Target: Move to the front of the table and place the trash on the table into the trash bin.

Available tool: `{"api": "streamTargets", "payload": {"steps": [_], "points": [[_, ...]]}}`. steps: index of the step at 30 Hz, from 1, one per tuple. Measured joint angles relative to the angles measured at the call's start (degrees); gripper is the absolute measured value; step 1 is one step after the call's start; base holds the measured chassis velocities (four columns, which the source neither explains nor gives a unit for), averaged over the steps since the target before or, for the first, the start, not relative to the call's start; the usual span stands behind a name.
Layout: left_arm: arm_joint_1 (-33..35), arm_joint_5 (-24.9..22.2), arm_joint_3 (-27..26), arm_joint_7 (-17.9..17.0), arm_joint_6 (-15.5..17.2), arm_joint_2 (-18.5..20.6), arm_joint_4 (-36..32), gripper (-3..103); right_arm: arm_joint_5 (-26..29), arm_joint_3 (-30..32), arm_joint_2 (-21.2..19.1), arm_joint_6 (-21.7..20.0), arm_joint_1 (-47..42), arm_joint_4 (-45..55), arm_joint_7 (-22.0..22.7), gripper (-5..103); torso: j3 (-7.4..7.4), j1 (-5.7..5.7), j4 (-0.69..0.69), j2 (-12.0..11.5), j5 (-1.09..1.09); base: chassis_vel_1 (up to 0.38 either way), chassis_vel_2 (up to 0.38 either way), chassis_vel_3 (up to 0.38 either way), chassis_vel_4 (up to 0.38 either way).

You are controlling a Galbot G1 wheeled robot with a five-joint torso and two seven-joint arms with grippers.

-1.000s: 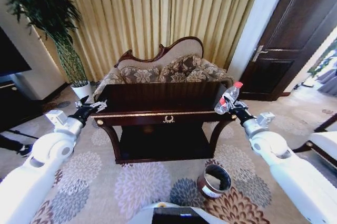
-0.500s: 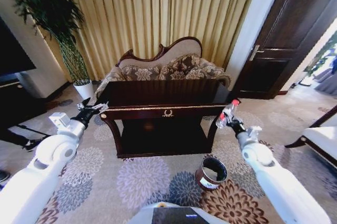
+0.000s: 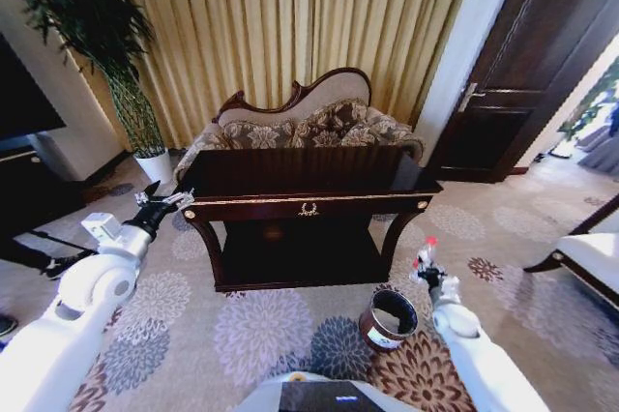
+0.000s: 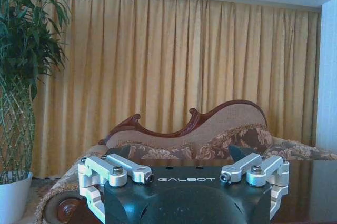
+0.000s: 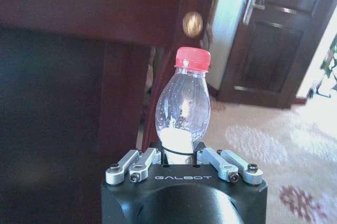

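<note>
Clear plastic bottle with red cap [image 3: 426,252] is clamped in the jaws of the right gripper [image 3: 427,270], which has descended from tabletop height to just beside the round reddish-brown trash bin [image 3: 389,317], at the bin's 2 o'clock. The bottle is off the dark glossy wooden table [image 3: 305,175] (release appears close, though the bottle is not yet over the opening). Left gripper [image 3: 160,203] hovers at the table's 9 o'clock corner, jaws apart and empty.
</note>
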Motion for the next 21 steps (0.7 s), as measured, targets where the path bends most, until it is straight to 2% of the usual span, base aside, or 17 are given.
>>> {"api": "streamTargets", "payload": {"steps": [6,11,17,18,20,21], "points": [[0.17,0.66,0.37,0.40,-0.39,-0.11,0.19,100,-0.90,0.19,1.80,1.40,0.64,-3.16,0.00,25,0.00,-0.01,0.00,0.00,-0.01,0.000,0.000,0.000,0.000],[-0.26,1.01,1.21,0.26,-0.99,-0.30,0.07,100,-1.76,0.21,4.42,4.23,1.88,-8.45,0.00,25,0.00,0.00,0.00,0.00,0.02,0.000,0.000,0.000,0.000],[-0.44,1.01,0.96,0.03,-1.14,0.20,0.08,100,-3.25,0.41,5.80,4.93,1.58,-9.57,0.00,25,0.00,0.00,-0.01,0.00,0.00,0.000,0.000,0.000,0.000],[-0.42,0.99,0.94,0.03,-1.15,0.37,0.07,100,-4.20,0.51,6.21,5.11,1.54,-9.71,0.00,22,0.00,-0.01,-0.01,0.00,0.00,0.000,0.000,0.000,0.000],[-0.39,0.99,0.94,0.02,-1.22,0.50,0.03,100,-5.07,0.66,6.66,5.27,1.47,-9.74,0.00,25,0.00,-0.01,0.00,0.00,0.00,0.000,0.000,0.000,0.000],[-0.39,0.98,0.99,0.01,-1.27,0.55,-0.17,100,-5.47,0.71,7.06,5.34,1.33,-9.62,-0.01,31,0.00,0.00,0.00,0.00,0.00,0.000,0.000,0.000,0.000]]}}
